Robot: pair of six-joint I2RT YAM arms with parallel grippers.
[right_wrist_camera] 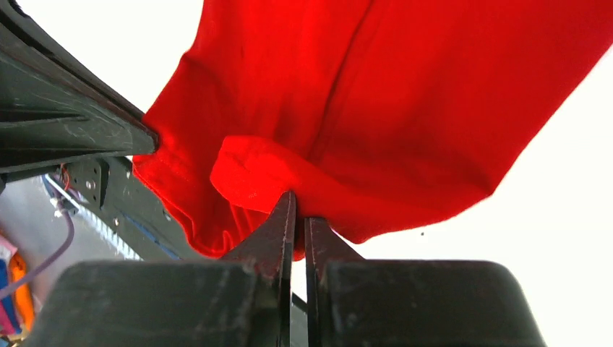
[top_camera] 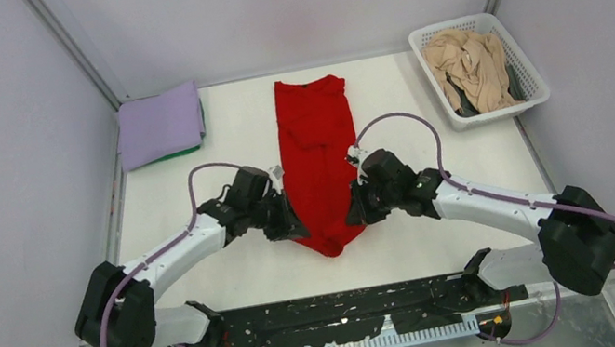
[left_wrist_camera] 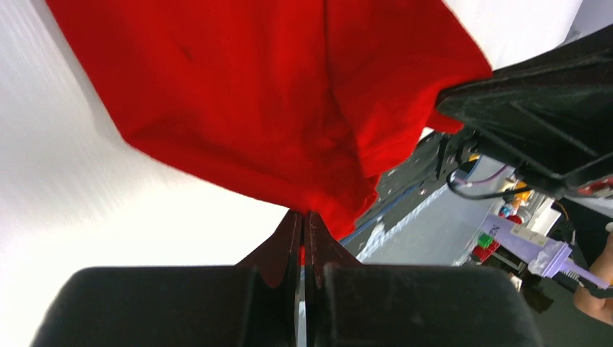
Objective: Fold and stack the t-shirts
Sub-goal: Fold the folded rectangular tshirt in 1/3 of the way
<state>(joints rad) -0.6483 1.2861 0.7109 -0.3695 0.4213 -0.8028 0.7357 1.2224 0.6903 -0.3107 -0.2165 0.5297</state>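
A bright red t-shirt (top_camera: 317, 148) lies lengthwise in the middle of the white table, folded into a narrow strip, its near end bunched to a point. My left gripper (top_camera: 292, 220) is shut on the near left edge of the red t-shirt (left_wrist_camera: 289, 108). My right gripper (top_camera: 355, 208) is shut on the near right edge of the red t-shirt (right_wrist_camera: 405, 108). In both wrist views red cloth is pinched between the closed fingertips. At the far left a folded lavender t-shirt (top_camera: 159, 123) lies on top of a green t-shirt (top_camera: 187, 151), only a sliver of which shows. A beige t-shirt (top_camera: 467, 69) is crumpled in the basket.
The white lattice basket (top_camera: 531, 75) stands at the far right corner. Pale walls close in the table (top_camera: 198, 277) on the left, right and back. The arms' black base rail (top_camera: 345, 309) runs along the near edge.
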